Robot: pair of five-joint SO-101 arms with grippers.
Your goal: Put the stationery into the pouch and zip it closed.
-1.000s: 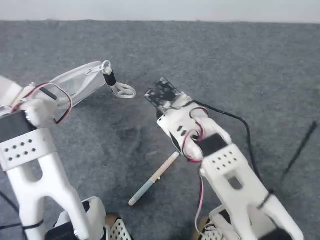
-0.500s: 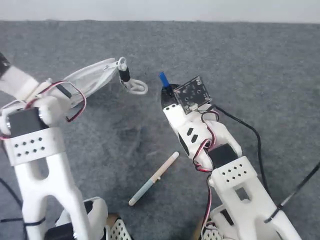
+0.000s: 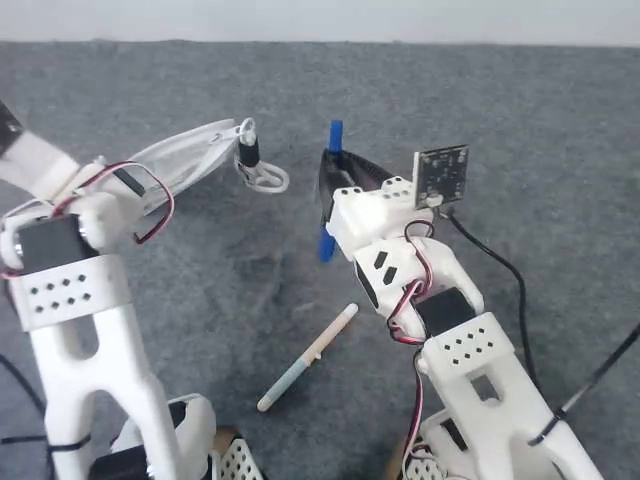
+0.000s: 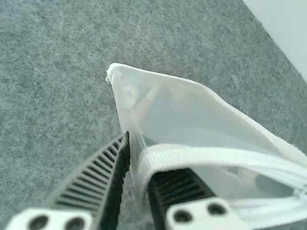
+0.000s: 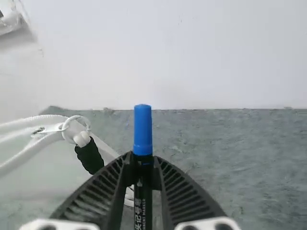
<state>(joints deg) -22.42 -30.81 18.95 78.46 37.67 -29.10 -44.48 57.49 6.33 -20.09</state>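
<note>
My left gripper (image 4: pixel 136 165) is shut on the edge of the translucent white pouch (image 4: pixel 192 120), holding it off the grey carpet; in the high view the pouch (image 3: pixel 185 155) slants up at the left with its zipper pull and black loop (image 3: pixel 248 152) at the far end. My right gripper (image 5: pixel 142 165) is shut on a blue-capped marker (image 5: pixel 142 129), held upright. From above the marker (image 3: pixel 330 190) stands a short way right of the pouch's zipper end, with the right gripper (image 3: pixel 335 180) around its middle. A white-and-teal pen (image 3: pixel 308 357) lies on the carpet between the arm bases.
Grey carpet (image 3: pixel 520 130) covers the whole work area, with a pale wall along the far edge. A black cable (image 3: pixel 500 270) runs along the right arm, and a thin black rod (image 3: pixel 600 370) lies at the right edge.
The right arm has swung up and raised the blue marker from low over the carpet to upright beside the pouch's zipper end. The left arm shifted the pouch slightly sideways and then held.
</note>
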